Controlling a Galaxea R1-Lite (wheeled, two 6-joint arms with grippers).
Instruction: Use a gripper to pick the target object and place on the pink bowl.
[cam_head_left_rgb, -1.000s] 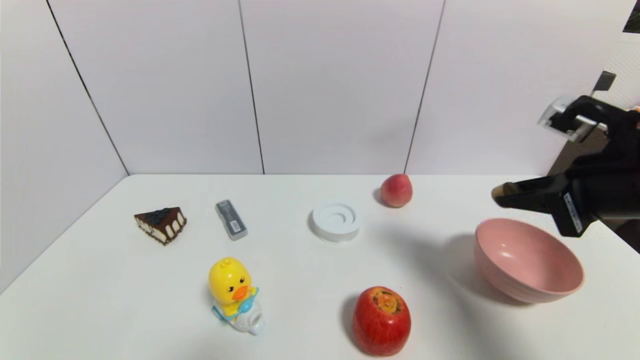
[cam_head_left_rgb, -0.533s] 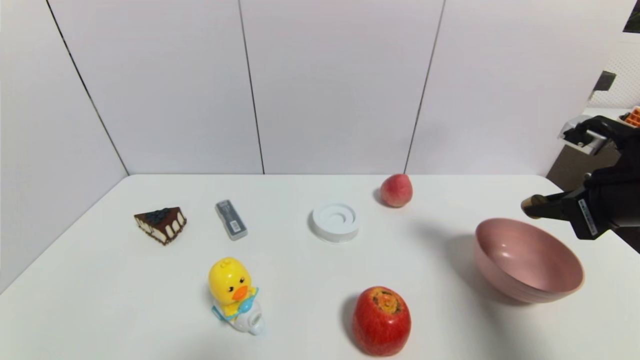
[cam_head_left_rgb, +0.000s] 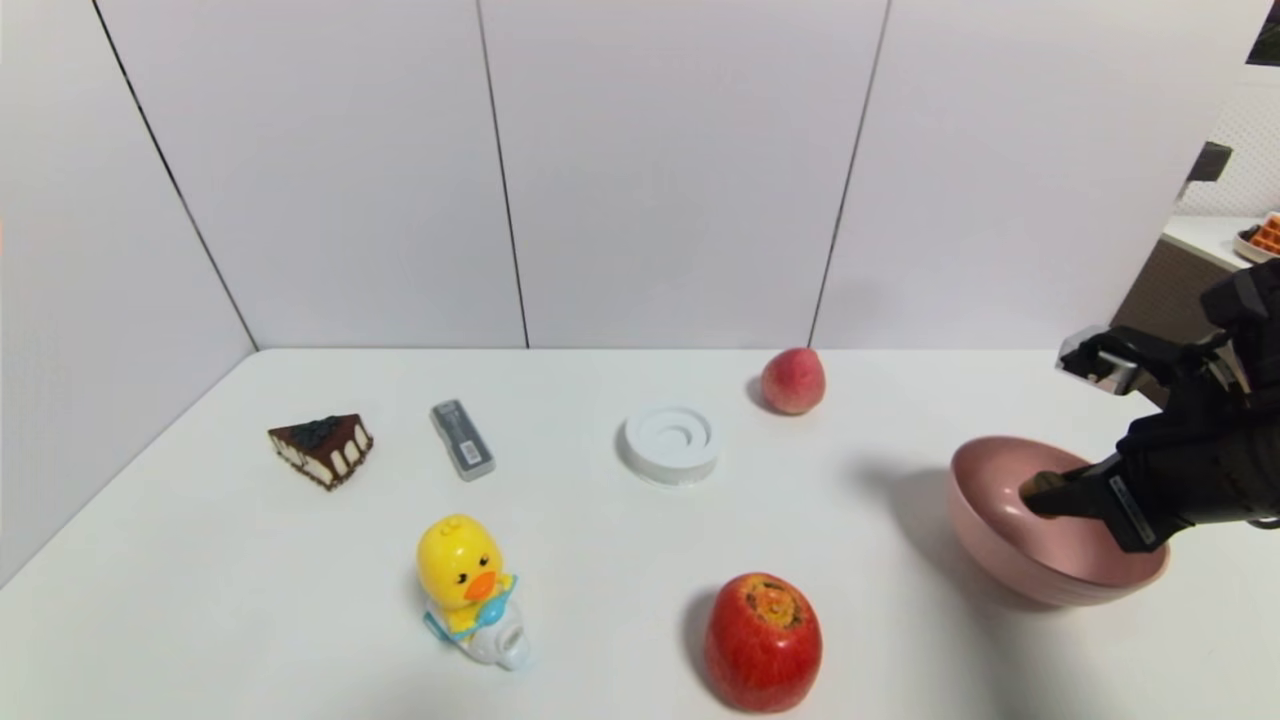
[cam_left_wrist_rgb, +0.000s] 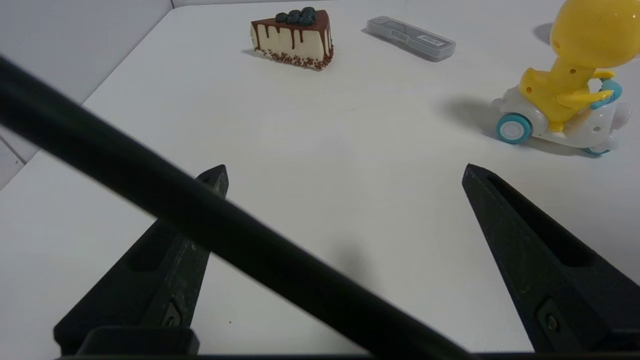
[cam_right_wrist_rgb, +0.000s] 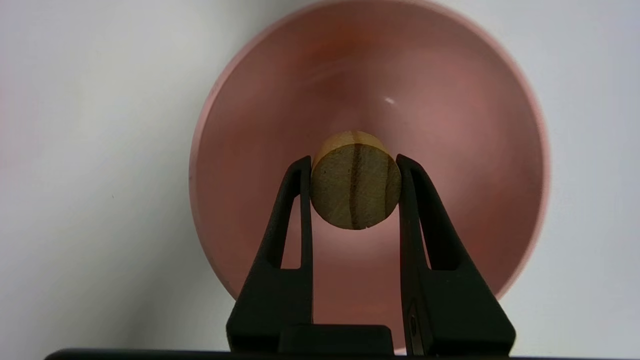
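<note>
tan wooden block (cam_right_wrist_rgb: 355, 186) sits pinched between the closed fingers of the right gripper (cam_right_wrist_rgb: 354, 170), held inside the mouth of the pink bowl (cam_right_wrist_rgb: 240, 150) above its floor, while the left gripper (cam_left_wrist_rgb: 345, 172) waits spread wide over the white table (cam_left_wrist_rgb: 310, 130).

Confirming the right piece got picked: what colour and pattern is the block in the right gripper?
Tan-brown wood with darker grain stripes, the block shows best in the right wrist view.

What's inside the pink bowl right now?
Nothing rests in the pink bowl. The right gripper holds the wooden block over its hollow; the block and fingers cover part of the bottom.
</note>
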